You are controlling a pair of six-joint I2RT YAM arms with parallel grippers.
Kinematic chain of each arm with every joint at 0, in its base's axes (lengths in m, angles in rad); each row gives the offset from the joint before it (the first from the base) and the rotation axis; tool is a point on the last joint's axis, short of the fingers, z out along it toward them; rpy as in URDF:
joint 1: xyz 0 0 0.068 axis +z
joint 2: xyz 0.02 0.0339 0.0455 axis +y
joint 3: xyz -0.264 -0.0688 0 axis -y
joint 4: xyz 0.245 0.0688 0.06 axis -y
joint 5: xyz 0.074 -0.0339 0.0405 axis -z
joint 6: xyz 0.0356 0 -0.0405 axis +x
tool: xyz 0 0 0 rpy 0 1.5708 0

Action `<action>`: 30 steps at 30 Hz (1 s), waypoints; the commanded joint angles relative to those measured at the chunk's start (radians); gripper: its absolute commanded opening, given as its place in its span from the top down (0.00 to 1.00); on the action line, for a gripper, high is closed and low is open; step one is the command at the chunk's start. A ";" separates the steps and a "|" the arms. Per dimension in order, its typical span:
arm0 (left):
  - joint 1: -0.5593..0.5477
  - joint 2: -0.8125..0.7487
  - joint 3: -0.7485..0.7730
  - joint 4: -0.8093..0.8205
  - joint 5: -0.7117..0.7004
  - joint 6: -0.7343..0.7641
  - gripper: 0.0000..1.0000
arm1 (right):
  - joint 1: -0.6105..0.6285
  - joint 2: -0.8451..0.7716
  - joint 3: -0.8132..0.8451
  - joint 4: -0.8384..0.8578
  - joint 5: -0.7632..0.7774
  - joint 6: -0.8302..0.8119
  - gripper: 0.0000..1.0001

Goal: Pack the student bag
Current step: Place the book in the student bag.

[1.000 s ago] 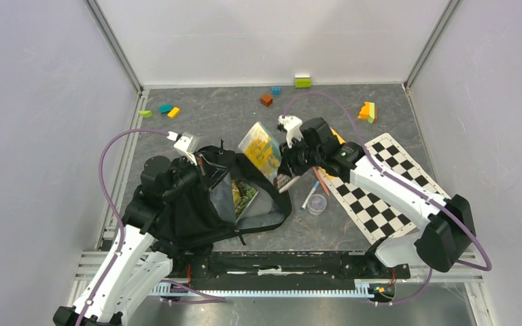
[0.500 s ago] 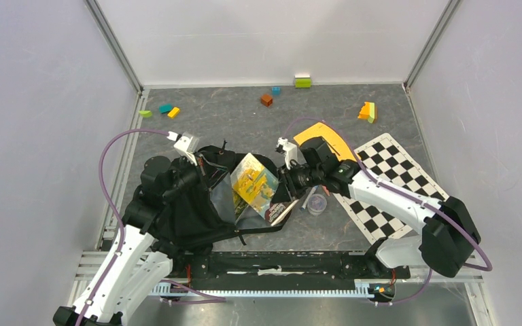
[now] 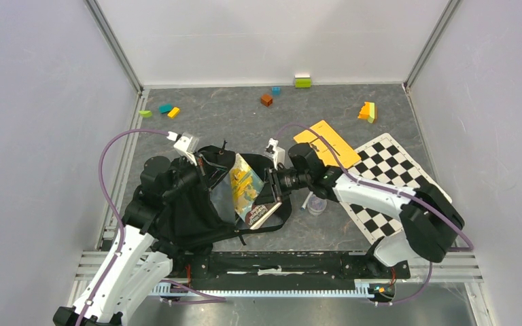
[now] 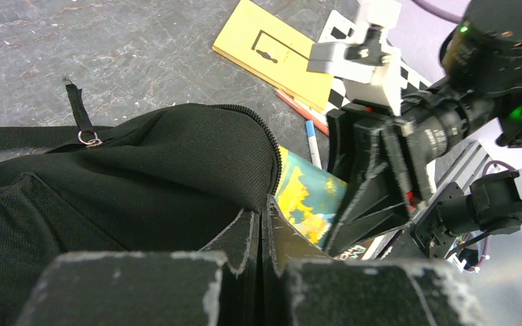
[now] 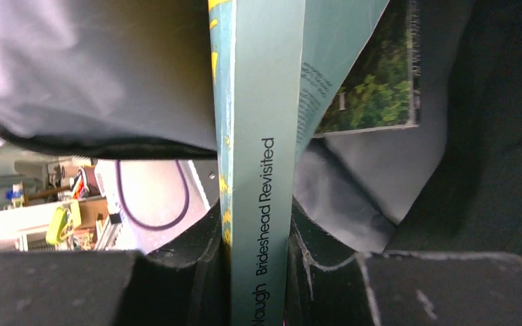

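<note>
The student bag (image 3: 189, 216) lies at the near left of the desk (image 3: 231, 122), slumped under the left arm, with its mouth facing right and the grey lining showing. The left jaws are closed on the zip edge of the mouth, holding it up and open. Inside, a book with a green foliage cover (image 5: 374, 88) already lies on the lining, so at least one item is packed.

The right jaws are shut on the lower end of a teal and yellow paperback (image 3: 247, 187). It stands on edge in the bag's mouth, with its upper part between the flaps of lining and its lower part outside. I judge this second book to be about halfway in; it needs pushing deeper before it is let go.

On the desk just right of the bag, seemingly left to pack, are a yellow notebook (image 3: 323, 141), a blue and white pen (image 4: 310, 139), a red pencil (image 4: 299, 109) and a small clear round dish (image 3: 317, 204). The checkered board (image 3: 387, 183) lies beyond them, and coloured blocks (image 3: 266, 100) sit along the far edge.

The paperback's spine reads "Brideshead Revisited", with "ugh" below it, the tail of a name cut off at the frame's lower edge. The back cover's print is too small to read. The notebook shows only a dark outline figure.
</note>
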 commanded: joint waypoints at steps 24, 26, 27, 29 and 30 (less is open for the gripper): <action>-0.001 -0.017 0.021 0.079 0.011 0.024 0.98 | 0.165 0.301 0.136 0.423 0.384 0.218 0.92; -0.002 -0.017 0.020 0.079 0.013 0.023 0.98 | 0.155 0.299 0.139 0.418 0.398 0.214 0.92; -0.002 -0.016 0.021 0.080 0.014 0.023 0.98 | 0.149 0.299 0.140 0.416 0.404 0.214 0.92; -0.002 -0.017 0.021 0.080 0.016 0.023 0.98 | 0.144 0.299 0.142 0.424 0.426 0.217 0.92; -0.001 -0.017 0.020 0.080 0.016 0.023 0.98 | 0.144 0.301 0.148 0.428 0.439 0.217 0.92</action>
